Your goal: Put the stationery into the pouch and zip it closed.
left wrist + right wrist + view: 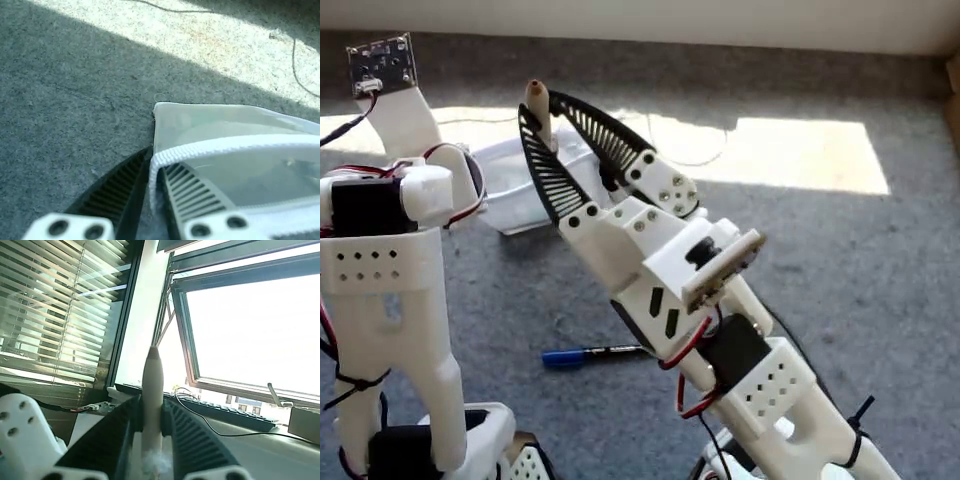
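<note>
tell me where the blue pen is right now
In the high view the blue pen lies flat on the grey carpet between the two arms, nearer the camera than the clear pouch, one end passing behind the right arm.

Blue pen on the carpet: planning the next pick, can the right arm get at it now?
Probably not yet: the right gripper is shut on a beige pen, up near the pouch. The blue pen lies uncovered on the carpet, so once emptied, likely yes.
</note>
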{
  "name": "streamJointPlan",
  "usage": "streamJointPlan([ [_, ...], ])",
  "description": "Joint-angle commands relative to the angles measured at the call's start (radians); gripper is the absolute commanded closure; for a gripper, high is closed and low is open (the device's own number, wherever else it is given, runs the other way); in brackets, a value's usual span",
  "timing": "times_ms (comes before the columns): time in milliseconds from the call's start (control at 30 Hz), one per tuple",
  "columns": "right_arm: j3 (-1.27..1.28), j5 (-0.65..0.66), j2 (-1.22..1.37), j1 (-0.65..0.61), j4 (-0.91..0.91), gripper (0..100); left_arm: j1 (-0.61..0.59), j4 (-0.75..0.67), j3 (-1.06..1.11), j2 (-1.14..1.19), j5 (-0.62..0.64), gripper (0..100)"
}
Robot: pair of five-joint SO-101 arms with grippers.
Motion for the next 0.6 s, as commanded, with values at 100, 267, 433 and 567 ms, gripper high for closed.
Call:
streamJointPlan([
  [100,-0.008,-0.008,0.116,0.065,-0.171,99.3,-0.013,-0.011,0.005,-0.012,-0.009,99],
  [267,-0.013,-0.003,0.177,0.068,-0.170,99.3,-0.013,-0.011,0.005,-0.012,-0.009,99],
  [433,-0.013,-0.002,0.203,0.064,-0.042,99.3,-0.013,-0.011,0.005,-0.012,-0.009,99],
  [567,-0.016,0.000,0.196,0.065,0.021,99.3,-0.013,-0.011,0.005,-0.012,-0.009,99],
])
